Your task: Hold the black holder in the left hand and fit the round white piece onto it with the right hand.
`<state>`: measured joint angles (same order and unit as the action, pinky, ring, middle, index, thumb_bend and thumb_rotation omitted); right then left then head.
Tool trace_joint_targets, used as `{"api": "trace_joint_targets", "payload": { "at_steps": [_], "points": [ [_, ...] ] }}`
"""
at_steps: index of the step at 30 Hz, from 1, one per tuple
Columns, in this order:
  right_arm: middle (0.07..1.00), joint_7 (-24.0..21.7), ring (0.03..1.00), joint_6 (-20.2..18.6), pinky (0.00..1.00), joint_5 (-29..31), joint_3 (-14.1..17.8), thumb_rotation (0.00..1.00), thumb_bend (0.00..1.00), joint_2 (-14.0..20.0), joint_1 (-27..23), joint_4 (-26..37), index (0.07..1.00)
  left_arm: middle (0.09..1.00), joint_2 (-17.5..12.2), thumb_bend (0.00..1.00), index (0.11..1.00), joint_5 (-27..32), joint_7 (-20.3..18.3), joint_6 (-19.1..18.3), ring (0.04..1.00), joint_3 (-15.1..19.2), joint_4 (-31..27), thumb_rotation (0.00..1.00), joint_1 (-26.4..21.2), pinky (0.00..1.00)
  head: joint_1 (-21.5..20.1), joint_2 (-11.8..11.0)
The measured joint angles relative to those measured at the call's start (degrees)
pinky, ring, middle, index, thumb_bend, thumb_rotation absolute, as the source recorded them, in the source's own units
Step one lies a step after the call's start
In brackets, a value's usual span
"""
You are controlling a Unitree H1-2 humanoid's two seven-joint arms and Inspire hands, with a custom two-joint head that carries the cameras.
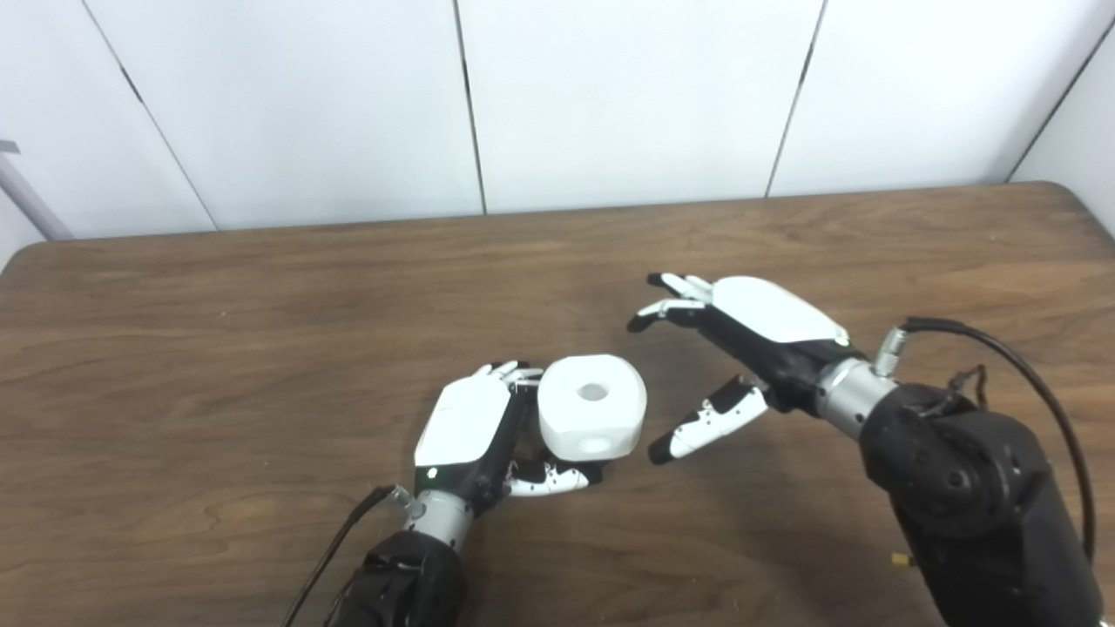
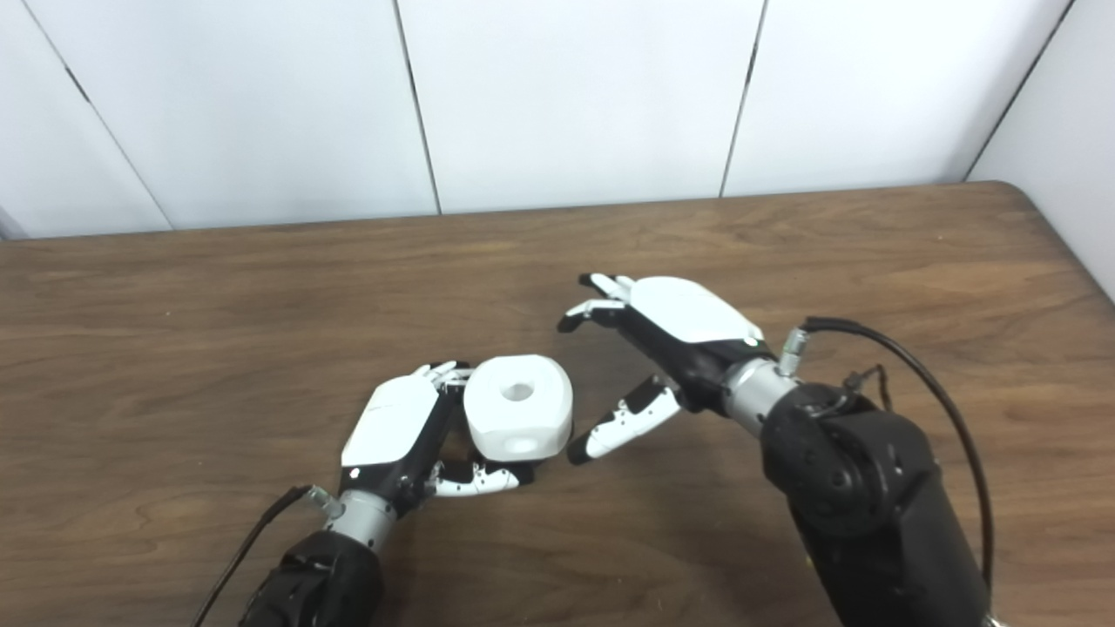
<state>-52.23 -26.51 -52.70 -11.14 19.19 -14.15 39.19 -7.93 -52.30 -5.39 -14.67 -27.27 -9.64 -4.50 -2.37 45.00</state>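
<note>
Left hand (image 1: pixel 475 431) around black holder under round white piece (image 1: pixel 592 407); right hand (image 1: pixel 740 344) spread, empty.

Bare table (image 1: pixel 261 331) surrounds the white piece (image 1: pixel 592 416).

No readable text, label, brand or number shows anywhere.
</note>
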Motion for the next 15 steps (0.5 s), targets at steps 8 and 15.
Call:
{"api": "trace_joint_targets", "payload": {
  "at_steps": [8, 15],
  "points": [
    [0.992, -2.0, 1.0, -0.03, 0.99, 0.33, 3.57, 0.46, 1.0, 0.08, 1.66, 2.06, 0.837, 0.782, -0.33, 0.52, 0.486, 0.18, 0.16, 0.61, 0.883, 0.09, 0.5, 0.05, -0.29, 0.92, -0.18, -0.26],
    [0.993, -2.02, 1.0, -0.04, 0.98, 0.74, 5.34, 0.45, 1.0, 0.0, 2.99, 2.37, 0.841, 0.784, -0.46, 0.52, 0.487, 0.99, 0.37, 2.3, 0.881, 1.08, 1.1, 0.05, -0.32, 0.9, -0.26, -0.53]
  ]
}}
